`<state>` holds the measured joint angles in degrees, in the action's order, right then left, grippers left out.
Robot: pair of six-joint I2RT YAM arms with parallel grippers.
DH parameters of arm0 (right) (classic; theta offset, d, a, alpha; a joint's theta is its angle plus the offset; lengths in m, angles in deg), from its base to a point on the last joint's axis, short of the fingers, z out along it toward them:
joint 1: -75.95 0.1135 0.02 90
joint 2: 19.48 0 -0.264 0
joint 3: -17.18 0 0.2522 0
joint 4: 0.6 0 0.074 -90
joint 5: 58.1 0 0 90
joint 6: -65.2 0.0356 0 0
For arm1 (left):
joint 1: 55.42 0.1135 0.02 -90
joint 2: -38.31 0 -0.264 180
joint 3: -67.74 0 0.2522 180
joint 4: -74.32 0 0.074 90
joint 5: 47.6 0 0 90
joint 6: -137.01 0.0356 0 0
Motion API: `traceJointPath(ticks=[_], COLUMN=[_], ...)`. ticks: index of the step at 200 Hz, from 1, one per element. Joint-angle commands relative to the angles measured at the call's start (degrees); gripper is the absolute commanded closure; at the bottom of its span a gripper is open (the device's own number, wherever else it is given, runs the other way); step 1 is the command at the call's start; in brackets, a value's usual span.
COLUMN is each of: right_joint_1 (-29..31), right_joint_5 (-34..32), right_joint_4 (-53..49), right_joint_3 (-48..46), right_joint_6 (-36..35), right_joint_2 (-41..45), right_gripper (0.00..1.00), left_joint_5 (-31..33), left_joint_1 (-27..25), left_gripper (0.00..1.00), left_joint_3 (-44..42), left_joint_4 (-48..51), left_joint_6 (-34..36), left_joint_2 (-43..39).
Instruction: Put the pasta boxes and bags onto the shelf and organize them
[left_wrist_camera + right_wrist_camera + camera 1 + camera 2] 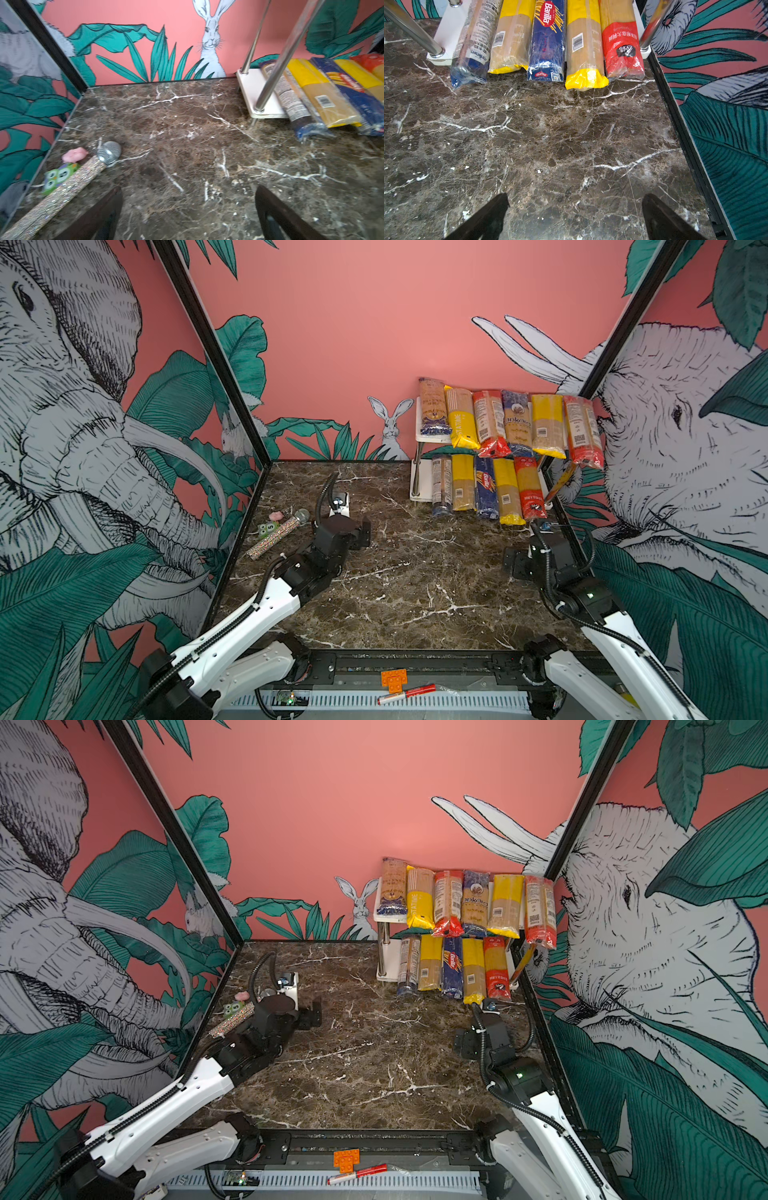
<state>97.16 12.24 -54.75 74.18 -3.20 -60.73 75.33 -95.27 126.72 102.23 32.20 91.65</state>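
Top views: brown marble tabletop [415,593], enclosed by pink jungle-mural walls [353,323]. White shelf [420,483] right of centre against the back wall. Pasta packs [490,423] line both tiers. The left gripper [363,535] and right gripper [513,564] are empty.
Left wrist view: jaws spread wide; glittery microphone [62,187] at lower left.
Right wrist view: jaws wide apart; Barilla box [547,41] at top centre, on the lower tier.
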Motion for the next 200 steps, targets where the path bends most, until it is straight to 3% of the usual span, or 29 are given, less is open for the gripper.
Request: traceJointPath(ticks=[1,26,51,83,112,146,200], right_joint_1=[-0.31,-0.32,-0.29,-0.54,-1.54,-4.33,-12.86], right_joint_5=[-1.94,-6.45,-11.29,-11.73,-12.86,-12.95,-8.24], right_joint_4=[12.11,20.67,26.27,33.79,45.87,52.75,70.69], right_joint_3=[-3.40,-6.57,-7.63,-9.70,-15.65,-19.44,-26.47], right_joint_6=[-4.94,-9.13,-12.96,-13.85,-12.99,-15.58,-17.88], right_joint_2=[-0.96,-3.25,-7.52,-11.46,-11.61,-14.38,-20.82], right_gripper=[0.01,0.01,0.01,0.01,0.01,0.01,0.01], left_joint_5=[6.51,10.69,18.84,19.11,13.10,5.33,0.74], left_joint_1=[3.29,6.88,9.17,14.10,23.85,32.37,35.38], left_gripper=[0.01,0.01,0.01,0.01,0.01,0.01,0.01], left_joint_3=[-4.68,-11.03,-16.97,-22.58,-25.74,-26.21,-25.49], left_joint_4=[3.19,-1.26,-9.81,-25.34,-33.80,-38.99,-47.95], left_joint_6=[4.03,4.19,5.55,11.36,6.80,3.77,6.87], left_joint_2=[-3.36,-7.63,-9.85,-6.22,0.30,5.31,15.92])
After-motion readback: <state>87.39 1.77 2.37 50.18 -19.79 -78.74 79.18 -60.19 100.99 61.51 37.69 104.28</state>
